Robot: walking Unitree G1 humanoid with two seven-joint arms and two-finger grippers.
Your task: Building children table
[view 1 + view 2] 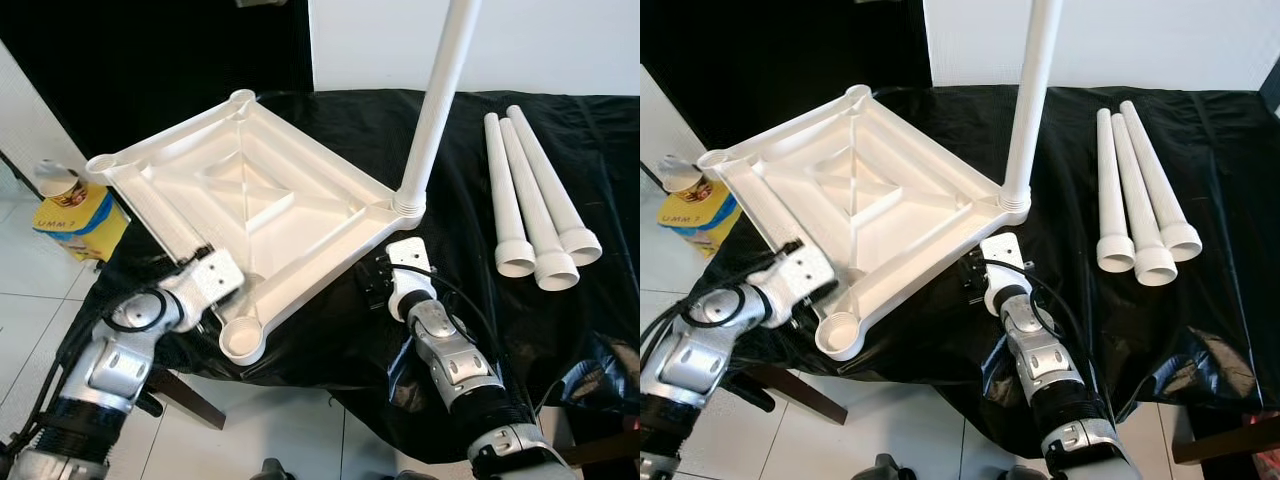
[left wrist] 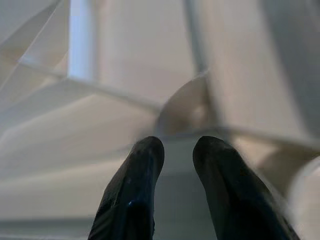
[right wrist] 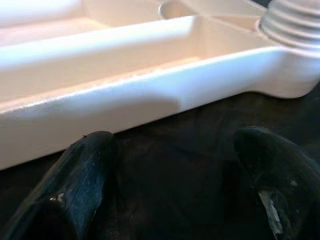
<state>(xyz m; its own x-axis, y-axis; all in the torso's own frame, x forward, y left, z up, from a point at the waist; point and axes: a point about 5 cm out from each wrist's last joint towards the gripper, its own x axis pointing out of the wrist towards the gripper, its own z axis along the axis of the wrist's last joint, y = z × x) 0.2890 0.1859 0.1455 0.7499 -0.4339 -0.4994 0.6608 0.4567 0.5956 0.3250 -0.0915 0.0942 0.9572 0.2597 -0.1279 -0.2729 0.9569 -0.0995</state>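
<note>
At the far left I see a yellow box (image 1: 78, 222) on the floor with a small jar (image 1: 55, 180) on top of it, just beside the black cloth (image 1: 480, 330) that covers the work surface. My left gripper (image 2: 175, 165) is over the near left edge of the white tabletop (image 1: 250, 200), which lies upside down on the cloth with its ribbed underside facing up — in the left wrist view the two black fingers (image 2: 135, 185) sit close together, only a narrow gap between them, and I cannot tell whether they pinch anything. An empty round leg socket (image 1: 243, 340) sits at the tabletop's nearest corner, overhanging the cloth's edge. Further right, one white leg (image 1: 435, 110) stands upright in the right corner socket. My right gripper (image 3: 180, 175) sits just below that corner, fingers spread wide on the cloth and apart from the tabletop's rim. At the right, three loose legs (image 1: 535, 200) lie side by side on the cloth, well apart from the tabletop.
</note>
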